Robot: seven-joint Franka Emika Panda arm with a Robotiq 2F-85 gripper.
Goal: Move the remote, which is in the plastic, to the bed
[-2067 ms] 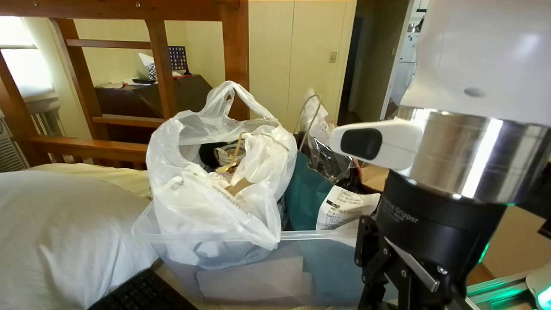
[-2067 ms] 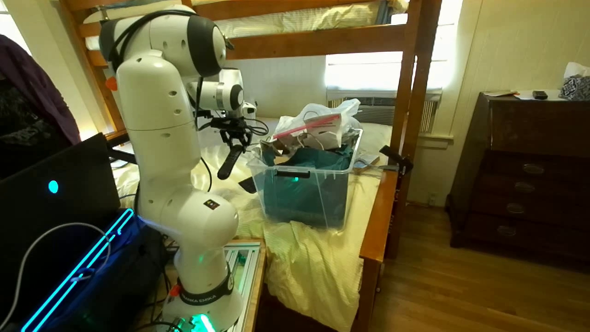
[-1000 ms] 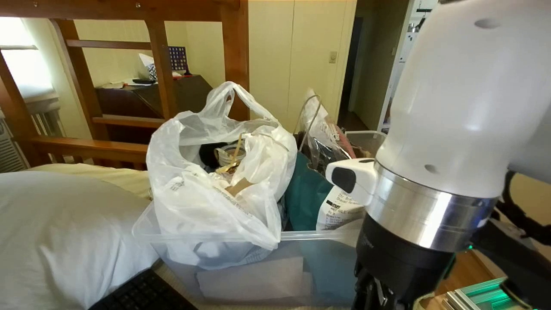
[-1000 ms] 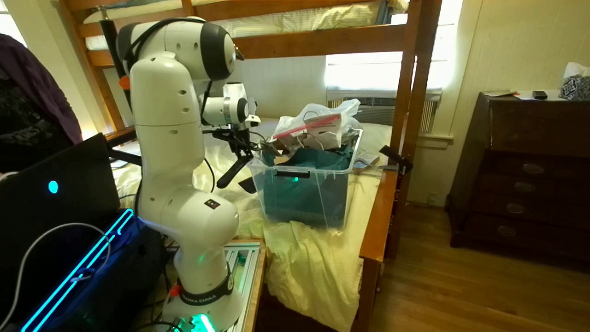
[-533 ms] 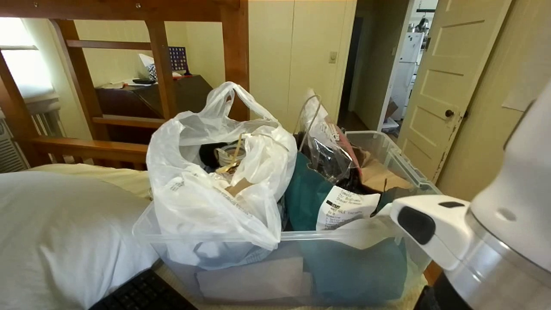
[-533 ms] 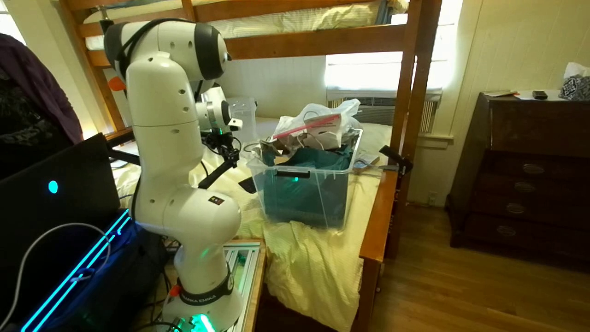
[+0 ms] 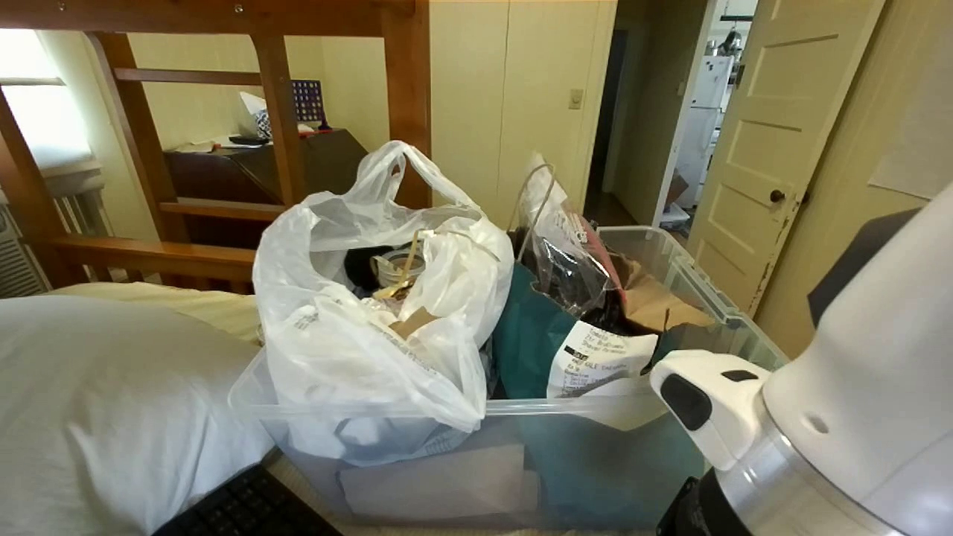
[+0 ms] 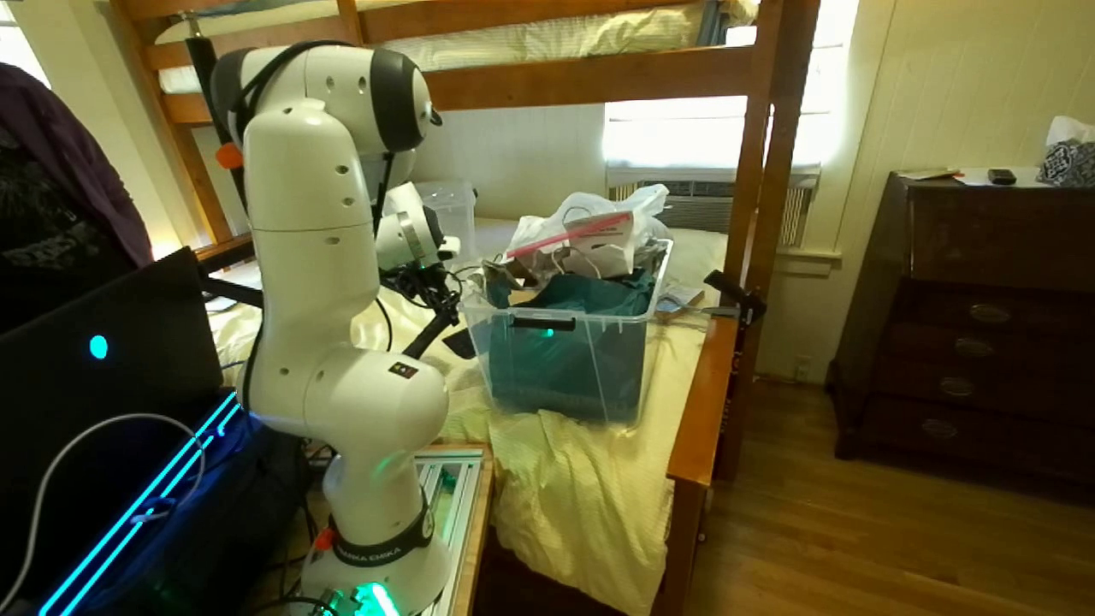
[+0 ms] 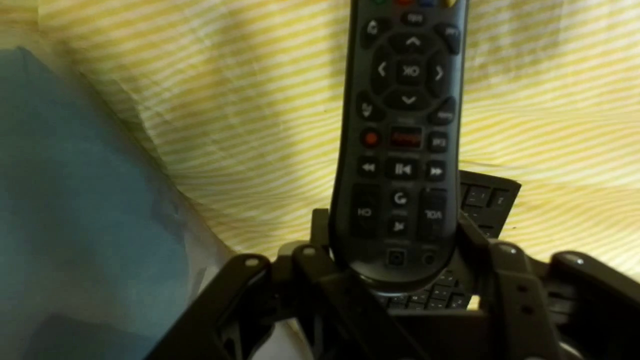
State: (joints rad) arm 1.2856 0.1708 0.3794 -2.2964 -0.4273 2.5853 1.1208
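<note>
Black remote (image 9: 400, 135), clamped near one end in the claw (image 9: 396, 232), hangs over the striped bed (image 9: 250, 125) beside the bin (image 8: 565, 368); lower it flat, clear of the keyboard (image 9: 485, 201), before releasing.

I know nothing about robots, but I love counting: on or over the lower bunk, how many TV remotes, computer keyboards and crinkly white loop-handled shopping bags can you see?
TV remote, held in the jaws: 1
Computer keyboard, partly in view: 1
Crinkly white loop-handled shopping bag: 1
Total: 3
</note>
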